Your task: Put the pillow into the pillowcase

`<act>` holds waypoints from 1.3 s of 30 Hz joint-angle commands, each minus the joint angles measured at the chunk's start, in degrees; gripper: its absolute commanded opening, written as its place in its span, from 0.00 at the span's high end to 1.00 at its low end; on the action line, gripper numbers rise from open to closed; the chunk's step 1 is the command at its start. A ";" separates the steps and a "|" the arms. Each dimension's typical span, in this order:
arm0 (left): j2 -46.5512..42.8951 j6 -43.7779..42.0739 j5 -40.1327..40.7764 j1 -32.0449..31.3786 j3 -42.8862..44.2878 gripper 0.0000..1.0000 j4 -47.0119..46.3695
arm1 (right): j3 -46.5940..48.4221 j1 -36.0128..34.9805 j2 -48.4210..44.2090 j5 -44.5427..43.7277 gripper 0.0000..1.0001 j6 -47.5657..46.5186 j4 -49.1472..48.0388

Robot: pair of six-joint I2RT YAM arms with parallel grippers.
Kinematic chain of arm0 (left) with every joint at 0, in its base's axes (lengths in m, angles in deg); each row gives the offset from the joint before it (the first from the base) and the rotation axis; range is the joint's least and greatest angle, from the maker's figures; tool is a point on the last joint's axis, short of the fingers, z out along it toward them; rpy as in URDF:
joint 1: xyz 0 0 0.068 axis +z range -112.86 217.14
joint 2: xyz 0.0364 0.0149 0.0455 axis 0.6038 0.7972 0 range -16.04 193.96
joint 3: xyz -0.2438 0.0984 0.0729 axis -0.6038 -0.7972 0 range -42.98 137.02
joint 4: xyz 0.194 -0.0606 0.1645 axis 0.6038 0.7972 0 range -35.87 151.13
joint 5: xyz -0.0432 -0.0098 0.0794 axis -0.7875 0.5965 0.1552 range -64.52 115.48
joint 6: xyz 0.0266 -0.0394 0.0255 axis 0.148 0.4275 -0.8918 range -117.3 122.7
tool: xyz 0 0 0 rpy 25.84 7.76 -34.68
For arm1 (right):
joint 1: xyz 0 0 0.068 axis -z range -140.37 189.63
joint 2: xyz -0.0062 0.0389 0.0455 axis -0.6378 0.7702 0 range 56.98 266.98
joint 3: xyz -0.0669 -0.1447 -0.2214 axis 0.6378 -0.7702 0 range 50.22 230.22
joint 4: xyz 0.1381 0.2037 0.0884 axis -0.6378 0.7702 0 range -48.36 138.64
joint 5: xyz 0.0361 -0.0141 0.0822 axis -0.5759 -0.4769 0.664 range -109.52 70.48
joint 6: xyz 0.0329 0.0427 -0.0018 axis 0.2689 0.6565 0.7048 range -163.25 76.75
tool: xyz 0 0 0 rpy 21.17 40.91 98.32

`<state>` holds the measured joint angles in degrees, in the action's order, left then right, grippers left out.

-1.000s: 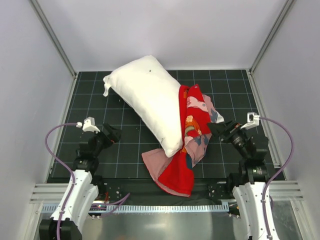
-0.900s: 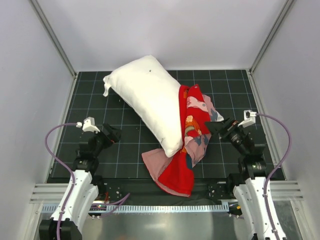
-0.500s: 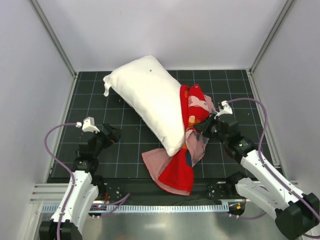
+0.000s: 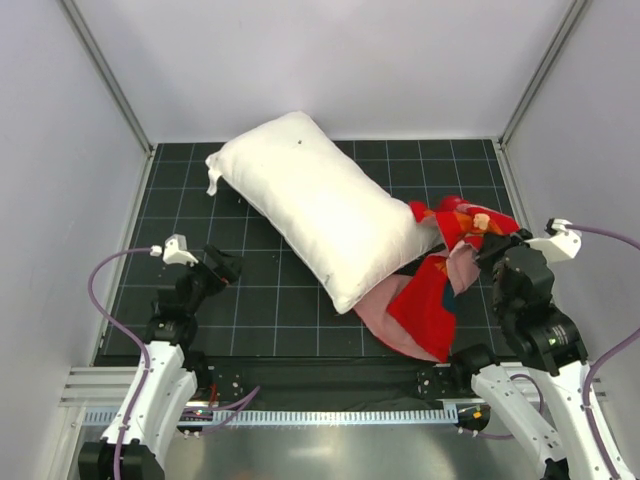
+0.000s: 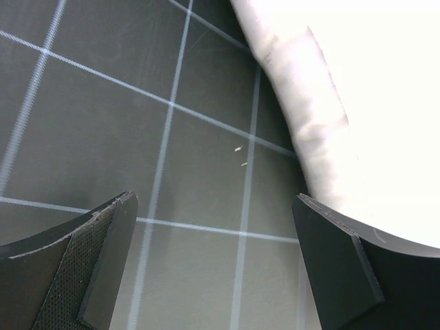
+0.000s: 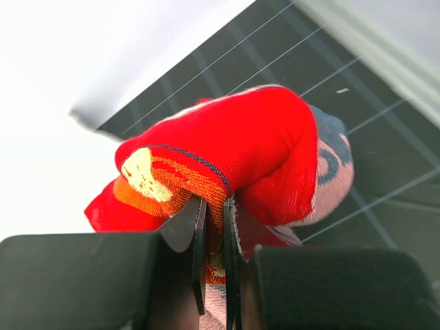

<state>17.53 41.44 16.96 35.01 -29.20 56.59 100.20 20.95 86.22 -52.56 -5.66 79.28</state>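
Right gripper (image 6: 213, 206) pinches a fold of the pillowcase (image 6: 261, 151), fingers nearly closed on the cloth. I should lift until the case hangs free, then locate its open hem. The case lies bunched against the right end of the pillow (image 4: 320, 215). Right arm stands raised, wrist angled down. Left gripper (image 5: 213, 240) hovers low beside the pillow, fingers wide, empty.

Overhead rear view looking down, wrist views close, pillow (image 4: 310, 215) shared
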 commanded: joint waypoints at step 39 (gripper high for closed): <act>58.85 13.21 14.47 -42.87 45.23 0.00 -22.84 | 8.04 0.48 -1.11 43.36 0.96 -10.17 -13.72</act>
<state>89.78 61.03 23.67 -6.43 24.18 31.85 106.32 21.56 85.08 -31.49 -14.38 78.45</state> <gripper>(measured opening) 0.944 0.142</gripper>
